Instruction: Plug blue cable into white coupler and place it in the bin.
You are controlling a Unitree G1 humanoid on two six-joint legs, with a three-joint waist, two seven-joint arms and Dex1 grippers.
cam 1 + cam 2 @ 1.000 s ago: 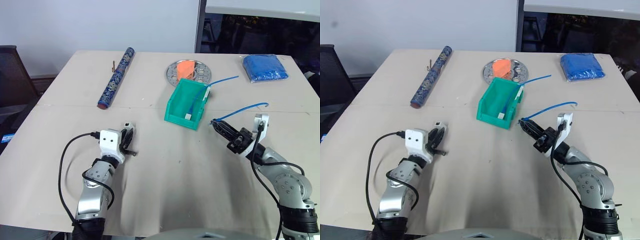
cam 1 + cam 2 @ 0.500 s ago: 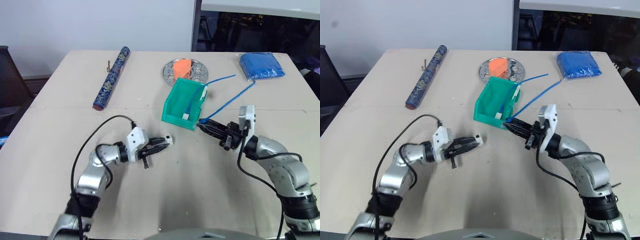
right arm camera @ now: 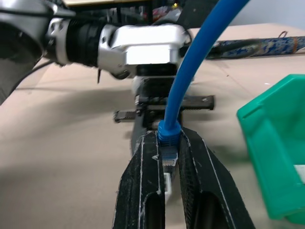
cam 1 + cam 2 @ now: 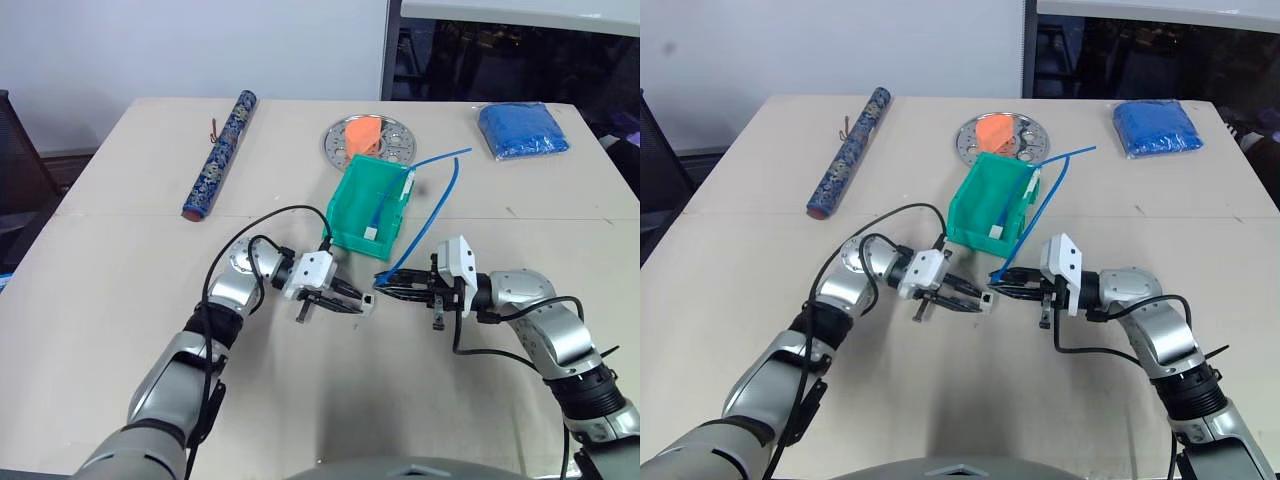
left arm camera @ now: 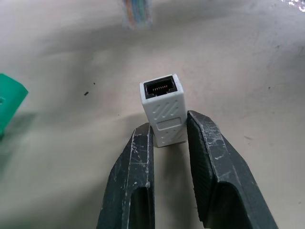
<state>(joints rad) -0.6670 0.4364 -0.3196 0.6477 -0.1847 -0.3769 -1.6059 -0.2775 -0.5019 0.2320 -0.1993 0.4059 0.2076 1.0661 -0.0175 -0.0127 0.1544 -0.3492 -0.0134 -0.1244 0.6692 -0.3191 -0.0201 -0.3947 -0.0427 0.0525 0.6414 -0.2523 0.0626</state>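
My left gripper (image 4: 358, 304) is shut on the white coupler (image 5: 162, 112), which sticks out past the fingertips with its dark socket facing outward. Facing it from the right, my right gripper (image 4: 388, 284) is shut on the clear plug at one end of the blue cable (image 4: 432, 220). The cable arcs up and back over the table. In the right wrist view the plug end (image 3: 167, 143) sits between the two fingers (image 3: 143, 191). Plug and coupler are close, tip to tip, and apart. The teal bin (image 4: 348, 210) stands just behind both grippers.
Another blue cable with its own white coupler (image 4: 385, 212) lies in the bin, its tail hanging out toward the right. Behind are a round silver plate (image 4: 345, 138) with an orange item, a blue cloth bundle (image 4: 522, 130), and a patterned roll (image 4: 218, 155) at the left.
Both grippers have swung inward to the table's middle. The left came right with the coupler, the right came left with the plug, and they now point at each other.
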